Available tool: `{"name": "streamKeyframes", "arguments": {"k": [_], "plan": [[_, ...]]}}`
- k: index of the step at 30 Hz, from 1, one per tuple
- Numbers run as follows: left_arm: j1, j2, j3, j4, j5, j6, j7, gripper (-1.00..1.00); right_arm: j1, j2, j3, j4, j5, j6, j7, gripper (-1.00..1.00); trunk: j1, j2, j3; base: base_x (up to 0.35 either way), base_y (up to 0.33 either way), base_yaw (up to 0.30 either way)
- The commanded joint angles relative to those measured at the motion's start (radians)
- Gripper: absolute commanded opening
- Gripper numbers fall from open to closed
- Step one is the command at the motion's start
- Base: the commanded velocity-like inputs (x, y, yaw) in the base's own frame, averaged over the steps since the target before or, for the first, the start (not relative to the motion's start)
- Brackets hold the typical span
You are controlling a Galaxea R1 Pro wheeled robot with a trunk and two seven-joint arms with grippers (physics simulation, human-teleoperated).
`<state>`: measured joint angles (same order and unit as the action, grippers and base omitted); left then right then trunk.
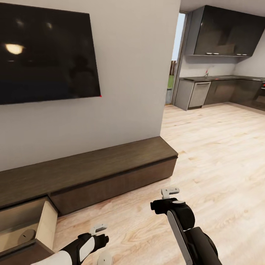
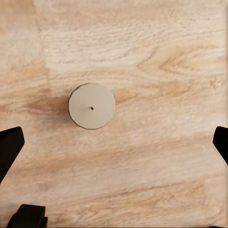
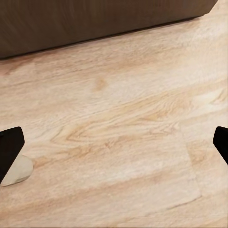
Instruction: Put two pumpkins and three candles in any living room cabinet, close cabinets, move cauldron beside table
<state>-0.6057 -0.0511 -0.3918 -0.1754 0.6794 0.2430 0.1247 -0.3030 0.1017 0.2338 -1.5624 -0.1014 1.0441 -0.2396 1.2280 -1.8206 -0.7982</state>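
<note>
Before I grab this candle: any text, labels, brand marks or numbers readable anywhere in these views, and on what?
None readable.
Wall screen: dark, showing reflections and no logo.
Candle on the floor: plain pale top, no label.
Cabinet and its open drawer: bare wood, no markings.
Kitchen units: too far and blurred to tell.

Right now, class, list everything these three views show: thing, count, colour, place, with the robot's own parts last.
Short beige cylinder candle: one, upright on the floor under the left gripper; another pale disc lies in the open drawer.
Long low dark-brown wood cabinet: one, along the wall.
Pale wood drawer: one, pulled open at the cabinet's left end.
Black wall screen: one, above the cabinet.
Light wood plank floor: throughout.
Dark grey kitchen units: far right.
Left gripper: black and white, jaws apart.
Right gripper: black, jaws apart.
</note>
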Motion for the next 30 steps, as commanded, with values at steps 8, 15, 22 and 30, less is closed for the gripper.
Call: {"name": "streamKeyframes", "arguments": {"k": [8, 15, 22, 30], "plan": [[0.000, 0.001, -0.009, -0.003, 0.009, 0.000, 0.004, 1.00, -0.001, 0.000, 0.001, -0.001, -0.011, 0.003, -0.010, 1.00, 0.000, 0.000, -0.001, 0.196, 0.033, 0.000], [0.000, 0.001, -0.009, -0.003, 0.009, -0.008, 0.008, 1.00, -0.001, 0.000, 0.000, -0.001, -0.011, 0.003, -0.010, 1.00, 0.000, 0.000, -0.001, 0.156, 0.130, 0.000], [0.000, 0.001, -0.009, -0.003, 0.008, -0.011, 0.011, 1.00, -0.001, 0.000, -0.001, -0.001, -0.011, 0.003, -0.010, 1.00, 0.000, 0.000, -0.001, 0.023, 0.020, 0.000], [0.000, 0.000, -0.009, -0.003, 0.008, -0.010, 0.017, 1.00, -0.001, 0.000, -0.001, 0.000, -0.011, 0.003, -0.010, 1.00, 0.000, 0.000, -0.001, 0.002, 0.002, 0.000]]}}
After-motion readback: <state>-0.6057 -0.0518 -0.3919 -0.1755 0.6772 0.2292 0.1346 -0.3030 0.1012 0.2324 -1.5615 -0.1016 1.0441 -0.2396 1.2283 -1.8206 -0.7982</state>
